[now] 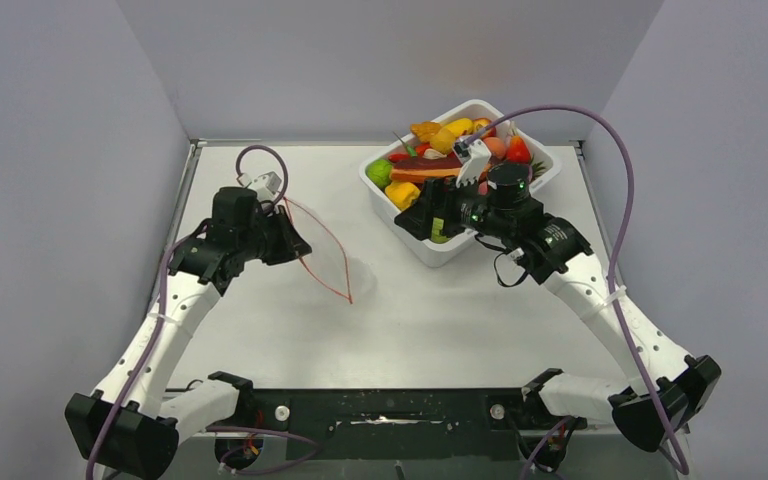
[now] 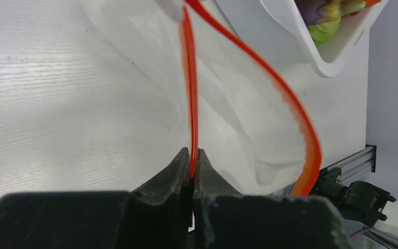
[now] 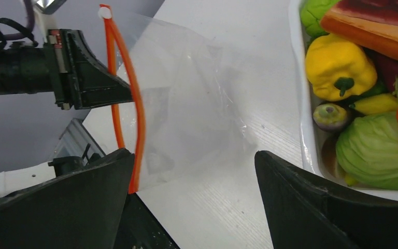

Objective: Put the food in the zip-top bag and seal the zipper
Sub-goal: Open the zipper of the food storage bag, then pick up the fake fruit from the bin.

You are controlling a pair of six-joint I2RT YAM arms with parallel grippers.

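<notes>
Left jaws: pressed together, pinching one lip of zipper [image 2: 189,104]; zip-top bag [image 3: 192,104] hangs open just ahead of them.
Right jaws: spread, empty; bag ahead between them, tub [image 3: 301,129] beside one jaw, food [image 3: 339,67] inside tub.
Risk: single-lip pinch slips; mouth collapses under dropped piece.

In view were one zip-top bag [image 1: 322,250], one white tub [image 1: 548,178], and one heap of toy food [image 1: 430,165] too jumbled to count.
</notes>
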